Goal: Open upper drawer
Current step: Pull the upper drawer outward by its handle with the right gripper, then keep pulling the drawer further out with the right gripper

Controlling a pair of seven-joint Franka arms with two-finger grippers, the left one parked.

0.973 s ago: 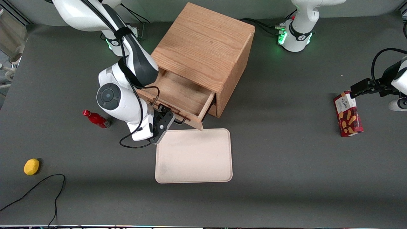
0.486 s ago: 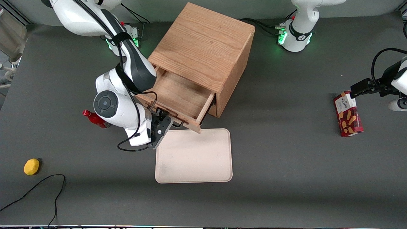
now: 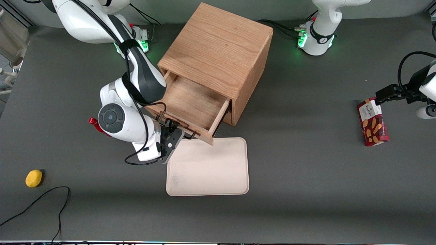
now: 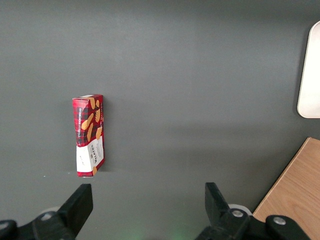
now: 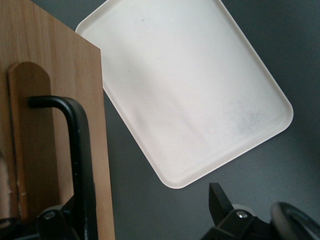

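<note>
1. Dark grey table (image 3: 306,170) holds an oak cabinet (image 3: 218,51) and a cream tray (image 3: 207,166).
2. Upper drawer (image 3: 190,102) is pulled out above the tray's edge.
3. Gripper (image 3: 172,131), fingers spread, straddles the black bar handle (image 5: 80,165).

Front view, clock read around cream tray (image 3: 207,166) (image 5: 185,95), flat on grey table (image 3: 306,190):
- oak cabinet (image 3: 218,51) at 12, near.
- red bottle (image 3: 92,121) at 10, lying down, mostly hidden.
- yellow round fruit (image 3: 33,178) at 9, well apart.
- black cable (image 3: 41,204) at 8.
- red biscuit box (image 3: 372,126) (image 4: 89,135) at 2, lying flat.
</note>
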